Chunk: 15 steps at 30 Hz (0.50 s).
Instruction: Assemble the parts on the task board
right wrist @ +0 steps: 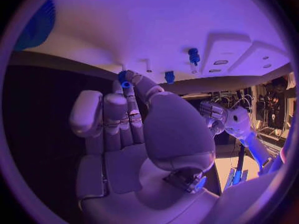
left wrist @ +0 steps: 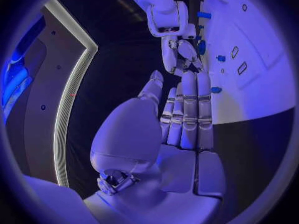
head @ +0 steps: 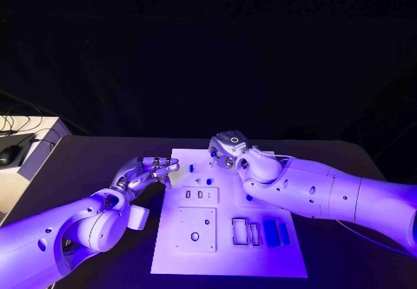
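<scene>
The white task board (head: 228,256) lies in the middle of the table. My right hand (head: 228,148) hovers at the board's far edge and pinches a small blue part (right wrist: 124,80) between thumb and a fingertip. Two small blue pegs (right wrist: 194,56) (right wrist: 169,76) stand on the board to the left of those fingers and nearer. My left hand (head: 149,171) is beside the board's left edge, fingers straight and close together (left wrist: 188,109), holding nothing. A small blue part (head: 191,168) sits just right of it. Two long blue blocks (head: 276,233) lie in the near right slots.
Raised white plates with slots and holes (head: 197,227) cover the board's left half. A pale desk with a dark mouse (head: 9,155) and cables stands at the table's far left. Bare black tabletop (head: 96,162) surrounds the board.
</scene>
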{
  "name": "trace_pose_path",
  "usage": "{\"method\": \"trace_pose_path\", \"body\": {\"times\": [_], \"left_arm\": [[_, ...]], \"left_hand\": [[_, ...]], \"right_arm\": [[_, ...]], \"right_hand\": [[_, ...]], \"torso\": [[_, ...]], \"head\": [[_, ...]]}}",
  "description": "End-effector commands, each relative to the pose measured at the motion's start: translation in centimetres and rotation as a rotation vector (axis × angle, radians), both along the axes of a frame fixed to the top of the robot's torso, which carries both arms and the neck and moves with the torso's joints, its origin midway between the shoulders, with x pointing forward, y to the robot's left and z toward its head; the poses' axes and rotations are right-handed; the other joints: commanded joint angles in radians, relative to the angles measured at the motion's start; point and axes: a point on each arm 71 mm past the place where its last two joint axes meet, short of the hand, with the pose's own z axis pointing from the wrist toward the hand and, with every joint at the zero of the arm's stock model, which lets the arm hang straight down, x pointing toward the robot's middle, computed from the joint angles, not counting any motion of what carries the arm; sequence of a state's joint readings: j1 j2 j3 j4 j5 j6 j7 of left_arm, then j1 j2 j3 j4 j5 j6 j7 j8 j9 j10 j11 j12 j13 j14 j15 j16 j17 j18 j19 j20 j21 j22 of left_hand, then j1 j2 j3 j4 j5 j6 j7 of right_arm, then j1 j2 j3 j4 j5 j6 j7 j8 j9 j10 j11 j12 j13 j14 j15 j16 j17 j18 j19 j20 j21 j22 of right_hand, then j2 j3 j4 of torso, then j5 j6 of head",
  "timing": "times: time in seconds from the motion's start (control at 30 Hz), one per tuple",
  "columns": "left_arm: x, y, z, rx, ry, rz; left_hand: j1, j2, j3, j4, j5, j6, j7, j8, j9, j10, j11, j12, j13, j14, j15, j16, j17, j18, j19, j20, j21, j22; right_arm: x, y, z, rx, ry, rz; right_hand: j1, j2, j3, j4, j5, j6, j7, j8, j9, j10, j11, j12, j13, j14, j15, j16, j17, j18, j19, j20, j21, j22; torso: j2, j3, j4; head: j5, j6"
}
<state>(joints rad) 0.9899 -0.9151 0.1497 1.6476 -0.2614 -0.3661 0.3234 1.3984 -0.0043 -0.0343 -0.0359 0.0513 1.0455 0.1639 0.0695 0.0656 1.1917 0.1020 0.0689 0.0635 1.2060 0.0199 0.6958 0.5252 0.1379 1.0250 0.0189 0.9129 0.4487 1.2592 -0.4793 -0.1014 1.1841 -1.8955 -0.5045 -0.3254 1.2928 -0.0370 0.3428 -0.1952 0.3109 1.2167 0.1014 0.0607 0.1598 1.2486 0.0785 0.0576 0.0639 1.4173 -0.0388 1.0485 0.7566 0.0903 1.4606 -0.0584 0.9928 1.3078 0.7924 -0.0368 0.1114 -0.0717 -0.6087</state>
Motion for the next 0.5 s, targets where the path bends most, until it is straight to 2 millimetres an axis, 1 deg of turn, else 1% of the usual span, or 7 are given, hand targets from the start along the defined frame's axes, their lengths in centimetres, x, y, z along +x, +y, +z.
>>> {"method": "trace_pose_path", "body": {"times": [0.03,0.1,0.23,0.37,0.43,0.5], "left_arm": [[-0.08,-0.21,0.06,-0.009,-0.002,-0.021],[-0.07,-0.22,0.06,-0.009,-0.002,-0.021],[-0.04,-0.25,0.03,-0.010,-0.002,-0.021],[-0.01,-0.27,0.01,-0.010,-0.001,-0.021],[0.00,-0.28,0.00,-0.010,-0.001,-0.021],[0.01,-0.27,-0.01,-0.010,-0.001,-0.021]], "left_hand": [[-0.009,0.000,-0.002,-0.004,-0.001,-0.005,0.000,-0.001,0.001,-0.005,-0.001,0.000,-0.001,-0.002,0.004,-0.005,-0.002,0.018,-0.003,0.006,0.003,-0.001],[-0.009,0.000,-0.002,-0.004,-0.001,-0.005,0.000,-0.001,0.001,-0.005,-0.001,0.000,-0.001,-0.002,0.004,-0.005,-0.002,0.018,-0.003,0.006,0.003,-0.001],[-0.009,0.000,-0.002,-0.004,-0.001,-0.005,0.000,-0.001,0.001,-0.005,-0.001,0.000,-0.001,-0.002,0.004,-0.005,-0.002,0.018,-0.003,0.006,0.003,-0.001],[-0.009,0.000,-0.002,-0.004,-0.001,-0.005,0.000,-0.001,0.001,-0.005,-0.001,0.000,-0.001,-0.002,0.004,-0.005,-0.002,0.018,-0.003,0.006,0.003,-0.001],[-0.009,0.000,-0.002,-0.004,-0.001,-0.005,0.000,-0.001,0.001,-0.005,-0.001,0.000,-0.001,-0.002,0.004,-0.005,-0.002,0.018,-0.003,0.006,0.003,-0.001],[-0.009,0.000,-0.002,-0.004,-0.001,-0.005,0.000,-0.001,0.001,-0.005,-0.001,0.000,-0.001,-0.002,0.004,-0.005,-0.002,0.018,-0.003,0.006,0.003,-0.001]], "right_arm": [[0.04,0.18,-0.01,-0.018,-0.002,0.004],[0.06,0.22,-0.05,-0.019,0.002,0.005],[0.07,0.28,-0.08,-0.020,0.007,0.008],[0.13,0.23,-0.14,-0.023,0.012,0.006],[0.19,0.17,-0.18,-0.025,0.016,0.005],[0.24,0.12,-0.22,-0.026,0.019,0.003]], "right_hand": [[0.012,0.019,-0.001,0.006,-0.002,0.005,0.001,0.003,0.001,0.035,-0.033,0.003,0.001,0.000,-0.002,-0.004,-0.001,0.013,0.043,0.002,-0.004,0.132],[0.012,0.019,-0.002,0.007,-0.004,0.005,0.001,0.003,0.001,0.034,-0.032,0.003,0.001,0.000,-0.002,-0.005,-0.002,0.013,0.042,0.003,-0.006,0.132],[0.012,0.018,-0.004,0.009,-0.006,0.005,0.001,0.003,0.000,0.033,-0.032,0.003,0.001,0.000,-0.002,-0.006,-0.002,0.013,0.042,0.003,-0.007,0.132],[0.012,0.015,-0.007,0.013,-0.010,-0.003,0.004,0.002,-0.004,0.024,-0.029,0.003,0.000,-0.002,0.000,-0.011,-0.005,0.014,0.041,0.004,-0.013,0.131],[0.010,0.012,-0.008,0.016,-0.013,-0.007,0.005,0.002,-0.007,0.020,-0.028,0.003,0.000,-0.002,0.001,-0.012,-0.006,0.014,0.041,0.005,-0.017,0.130],[0.004,0.003,-0.009,0.023,-0.019,-0.027,0.010,0.000,-0.016,0.008,-0.023,0.002,-0.001,-0.002,0.004,-0.017,-0.010,0.016,0.040,0.007,-0.024,0.128]], "torso": [[0.001,-0.0012,0.0007],[0.001,-0.0011,-0.0002],[0.001,-0.0021,-0.0013],[0.001,-0.0020,-0.0014],[0.001,-0.0022,-0.0013],[0.001,-0.0020,-0.0012]], "head": [[0.002,-0.002],[0.002,-0.004],[0.002,-0.005],[0.001,-0.005],[0.001,-0.005],[0.001,-0.005]]}}
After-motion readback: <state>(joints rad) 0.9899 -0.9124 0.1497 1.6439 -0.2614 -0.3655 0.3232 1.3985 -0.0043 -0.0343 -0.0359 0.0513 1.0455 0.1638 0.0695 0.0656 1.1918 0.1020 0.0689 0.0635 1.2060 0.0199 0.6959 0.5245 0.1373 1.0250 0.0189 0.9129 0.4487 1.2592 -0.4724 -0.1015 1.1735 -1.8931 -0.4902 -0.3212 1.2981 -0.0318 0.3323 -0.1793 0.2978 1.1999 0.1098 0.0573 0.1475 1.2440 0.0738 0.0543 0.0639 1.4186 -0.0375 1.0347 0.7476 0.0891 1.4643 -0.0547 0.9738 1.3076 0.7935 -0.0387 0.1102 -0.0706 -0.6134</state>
